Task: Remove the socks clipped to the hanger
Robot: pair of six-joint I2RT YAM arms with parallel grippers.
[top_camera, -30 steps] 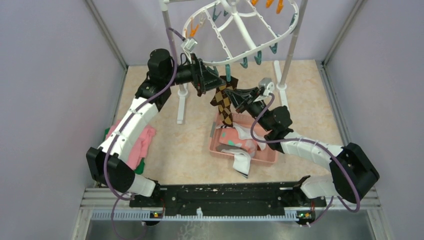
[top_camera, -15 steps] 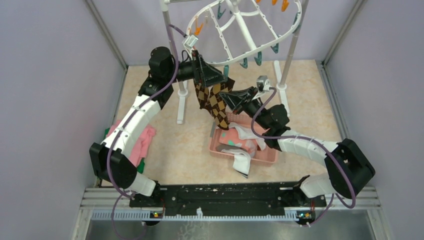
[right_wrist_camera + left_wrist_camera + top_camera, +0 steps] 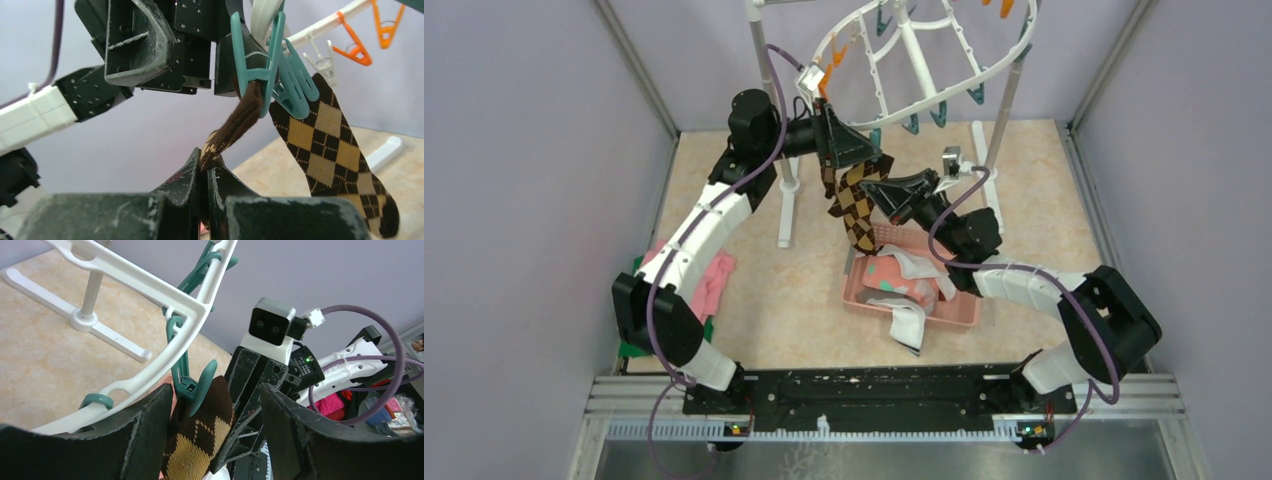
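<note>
Left gripper (image 3: pixel 215 395) closing, jaws still partly open either side of a teal plastic clip (image 3: pixel 199 386) on the white plastic oval hanger (image 3: pixel 150 282). That clip bites the cuff of a brown-tan argyle sock (image 3: pixel 856 205), which hangs below the rack's near rim, above the pink rectangular basket (image 3: pixel 854 283). Right gripper (image 3: pixel 204 167) clenched on a fold of the sock near its cuff, fabric taut up to the clip. A second argyle sock (image 3: pixel 330 145) hangs just beside it from a neighbouring teal clip.

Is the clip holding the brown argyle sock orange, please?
No, the clip pinching the argyle sock in the right wrist view is teal.
</note>
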